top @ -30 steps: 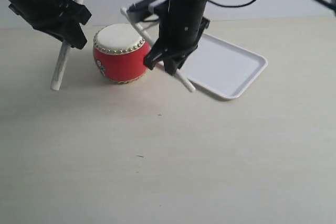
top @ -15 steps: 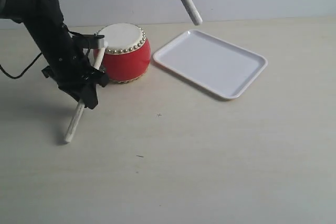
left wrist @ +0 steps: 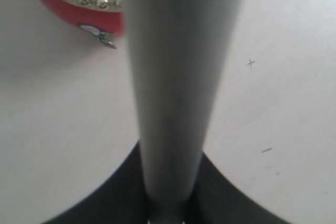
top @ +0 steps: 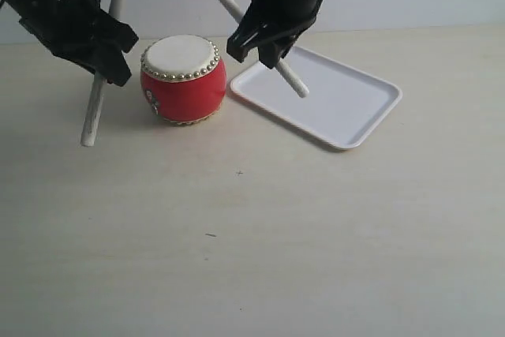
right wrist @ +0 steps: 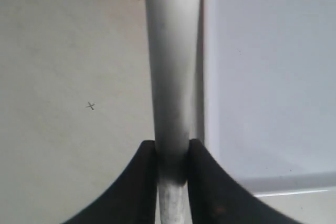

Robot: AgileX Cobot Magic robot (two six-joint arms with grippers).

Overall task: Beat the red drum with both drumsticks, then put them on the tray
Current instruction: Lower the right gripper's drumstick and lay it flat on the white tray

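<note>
The red drum [top: 183, 79] stands upright on the table, cream head up; a slice of it [left wrist: 73, 9] shows in the left wrist view. Left of it, my left gripper [top: 101, 69] is shut on one drumstick [top: 95, 112] that runs steeply from the top edge down toward the table, apart from the drum. That drumstick [left wrist: 176, 87] runs up the middle of the left wrist view. My right gripper [top: 268, 46] hangs over the gap between drum and tray [top: 347, 108], shut on the other drumstick [top: 290, 80], whose lower end hovers over the tray's near-left part. The stick [right wrist: 170, 66] lies clamped between the right gripper [right wrist: 172, 153] jaws.
The pale wooden table [top: 252, 234] stretches wide in front of drum and tray. The tray's left rim [right wrist: 207, 51] lies close beside the right stick. A pale wall closes the back.
The left arm has swung up and back from the table in front of the drum, stick raised. The right arm has come down from above, bringing its stick over the tray's left edge.
</note>
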